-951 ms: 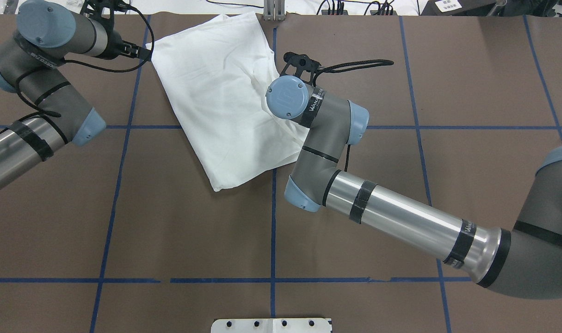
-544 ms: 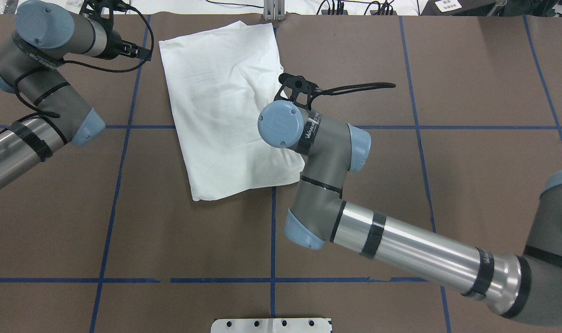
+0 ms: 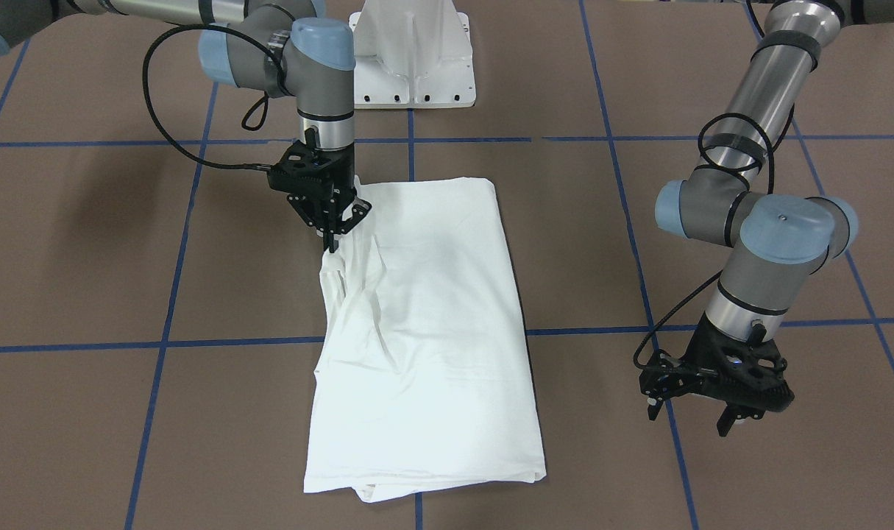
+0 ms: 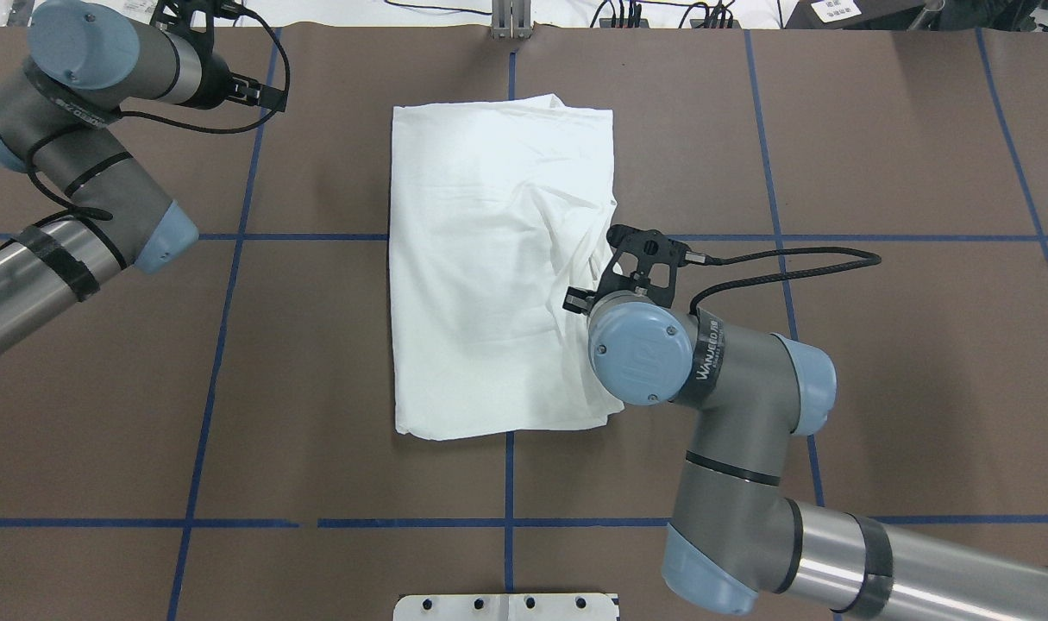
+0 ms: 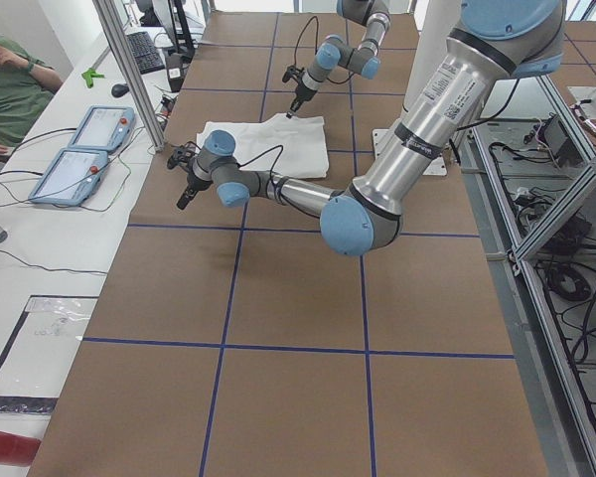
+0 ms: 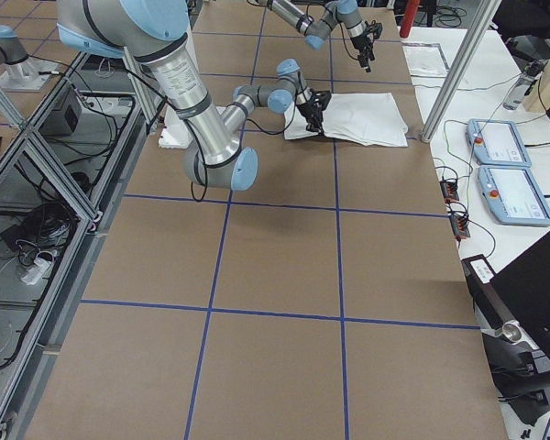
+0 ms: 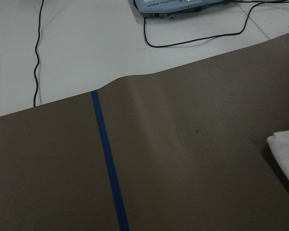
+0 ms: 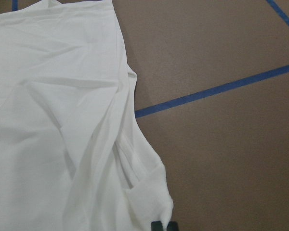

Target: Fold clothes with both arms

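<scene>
1. The shirt (image 4: 489,259) lay folded in a long rectangle in the middle of the table (image 4: 230,388), rumpled along one long edge.
2. The right gripper (image 3: 332,243) had its fingers pinched together on that rumpled edge.
3. The left gripper (image 3: 737,421) hung spread apart, holding nothing, well apart from the shirt.

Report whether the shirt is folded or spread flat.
Folded: the shirt lies as a compact rectangle, no sleeves showing, layered edges visible at one end.

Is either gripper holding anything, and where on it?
The right gripper pinches the folded white cotton shirt at its side edge; the left gripper holds nothing.
</scene>
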